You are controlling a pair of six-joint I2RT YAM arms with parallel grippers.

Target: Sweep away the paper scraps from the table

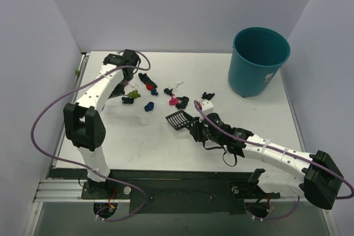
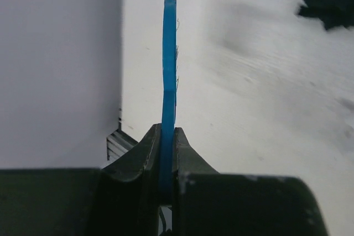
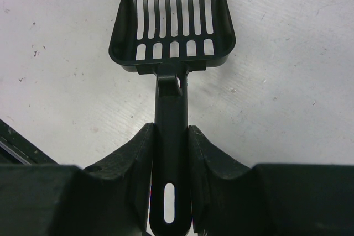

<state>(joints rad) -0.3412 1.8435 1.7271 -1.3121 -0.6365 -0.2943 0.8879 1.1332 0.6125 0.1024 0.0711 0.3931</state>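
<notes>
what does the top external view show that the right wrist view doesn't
Only top external: the teal bin at the far right, the left arm, and the spread of coloured paper scraps across the middle.

Only right wrist: a close look at the right end effector clamped on the handle of the black slotted scoop, whose pan holds nothing.

Both: the scoop and the white table. The wrist view catches only slivers of scraps at its top edge.
</notes>
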